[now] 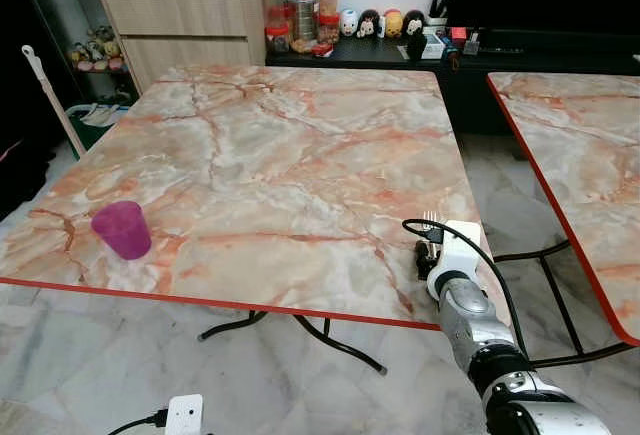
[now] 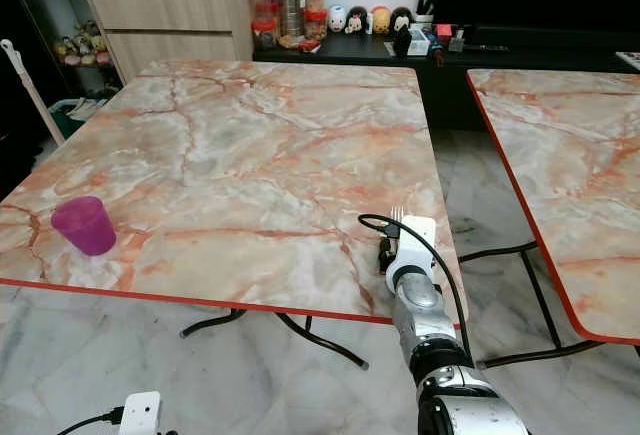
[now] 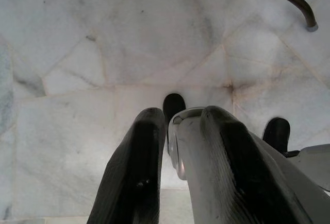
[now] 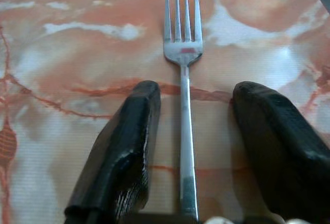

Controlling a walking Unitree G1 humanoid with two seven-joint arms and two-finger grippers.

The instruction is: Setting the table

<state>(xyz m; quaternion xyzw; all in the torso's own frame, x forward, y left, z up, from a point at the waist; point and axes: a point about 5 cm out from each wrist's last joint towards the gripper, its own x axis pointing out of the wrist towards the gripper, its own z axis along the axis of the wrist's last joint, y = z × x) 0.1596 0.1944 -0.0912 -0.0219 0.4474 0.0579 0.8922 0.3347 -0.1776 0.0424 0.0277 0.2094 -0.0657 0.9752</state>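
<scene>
Your right gripper [image 4: 188, 131] is spread wide, its fingers either side of a silver four-tined fork [image 4: 184, 95] lying flat on the marbled worktop [image 1: 270, 165], lower right in the eye views. The wrist view shows the fork's tines plainly. Your left gripper [image 3: 178, 147] is empty above the floor [image 3: 77, 54]. A purple cup [image 1: 122, 229] stands lower left.

Pale marble floor [image 1: 80, 375], wooden cabinet [image 1: 185, 15] and dark sideboard [image 1: 400, 55] behind
</scene>
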